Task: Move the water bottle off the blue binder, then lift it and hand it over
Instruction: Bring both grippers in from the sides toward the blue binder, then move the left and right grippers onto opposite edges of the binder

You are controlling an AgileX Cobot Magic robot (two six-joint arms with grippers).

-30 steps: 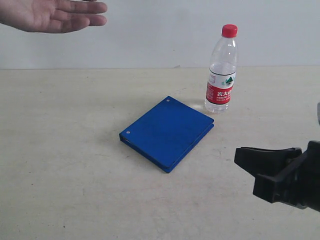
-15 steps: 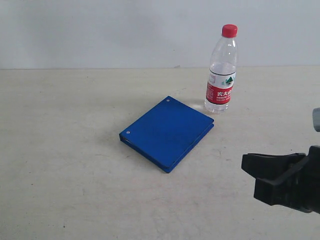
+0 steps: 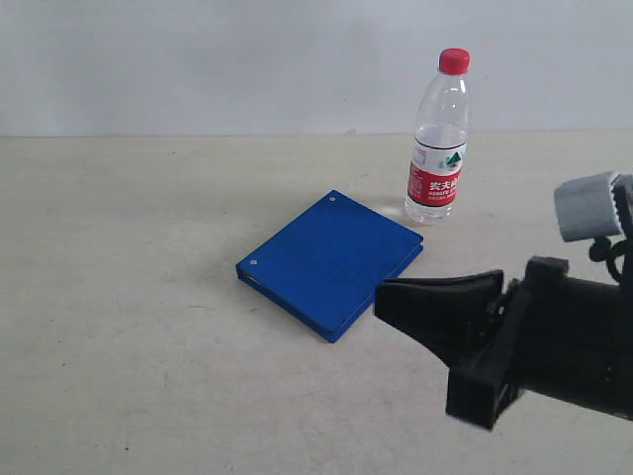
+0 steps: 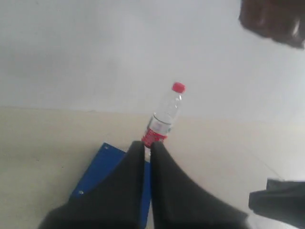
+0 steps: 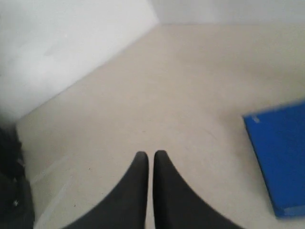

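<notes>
The water bottle (image 3: 436,148), clear with a red cap and red-and-white label, stands upright on the table just beyond the far right corner of the blue binder (image 3: 326,259), not on it. The binder lies flat and closed. My right gripper (image 3: 381,295) is shut and empty, its tip pointing left beside the binder's near right edge. The right wrist view shows its shut jaws (image 5: 151,153) over bare table, the binder (image 5: 281,162) off to one side. My left gripper (image 4: 147,143) is shut and empty, aimed toward the bottle (image 4: 164,119) over the binder (image 4: 100,167); it is outside the exterior view.
The beige table (image 3: 129,297) runs back to a pale wall. A dark blurred shape (image 4: 274,21) hangs at the upper corner of the left wrist view. Part of the right arm (image 4: 279,205) shows there too.
The open hand at the upper left has gone out of view. My right gripper first drew back slightly, then swung left up to the binder's near right edge. Bottle and binder have not moved.
</notes>
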